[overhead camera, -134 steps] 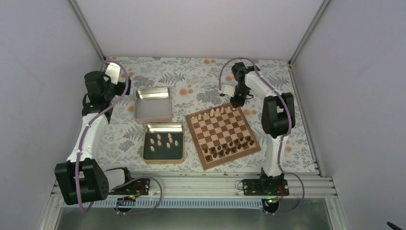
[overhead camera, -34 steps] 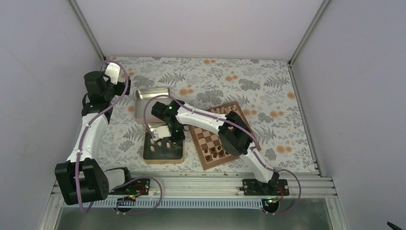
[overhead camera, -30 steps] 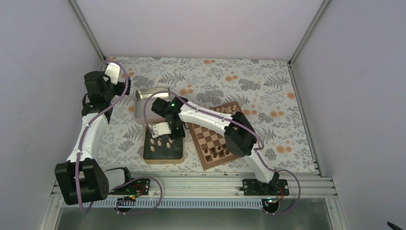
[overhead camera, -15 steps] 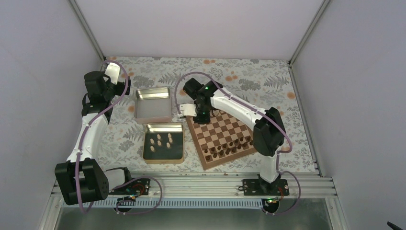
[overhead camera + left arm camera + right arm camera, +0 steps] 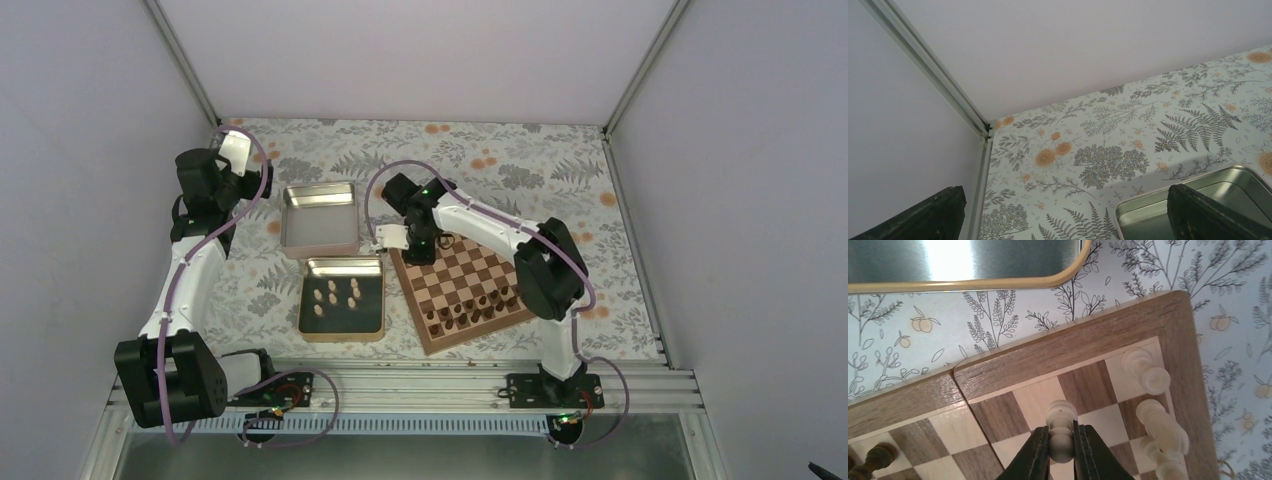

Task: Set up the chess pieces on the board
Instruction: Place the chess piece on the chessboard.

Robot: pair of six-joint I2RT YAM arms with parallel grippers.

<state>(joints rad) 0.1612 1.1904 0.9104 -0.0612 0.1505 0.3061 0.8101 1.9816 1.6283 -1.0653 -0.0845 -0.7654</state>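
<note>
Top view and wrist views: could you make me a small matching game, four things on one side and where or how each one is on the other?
Things:
1. right gripper
2. left gripper
3. near tin
4. dark pieces

Places or states:
A. standing on the board's near rows
B. open, above the cloth at the far left
C. shut on a pale piece over the board's corner
D. holds loose pale pieces

Pairs: 1-C, 2-B, 3-D, 4-A
</note>
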